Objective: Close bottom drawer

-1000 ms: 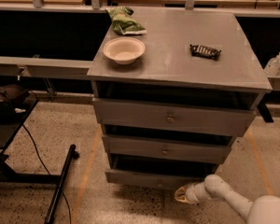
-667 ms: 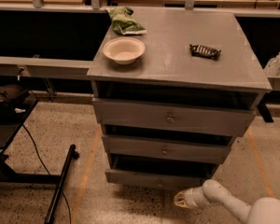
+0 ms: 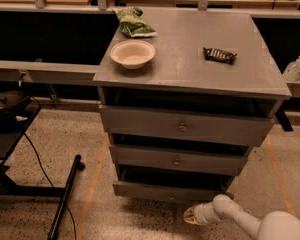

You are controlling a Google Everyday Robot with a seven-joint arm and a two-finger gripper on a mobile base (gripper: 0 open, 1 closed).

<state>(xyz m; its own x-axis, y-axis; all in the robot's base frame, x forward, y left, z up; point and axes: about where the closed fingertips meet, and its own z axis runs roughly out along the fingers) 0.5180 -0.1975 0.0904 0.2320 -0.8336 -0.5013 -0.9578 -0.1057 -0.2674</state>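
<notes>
Gripper [image 3: 192, 215] low by floor, just below right half of bottom drawer [image 3: 155, 190] front, apart from it; fingers pressed together. Bottom drawer at foot of grey table [image 3: 180, 74], front standing out, dark gap above: we judge it not yet shut. Step: approach to push. Next: raise gripper onto front, press straight inward. Bowl [image 3: 132, 53], snack bar [image 3: 219, 55] on top, uninvolved.
</notes>
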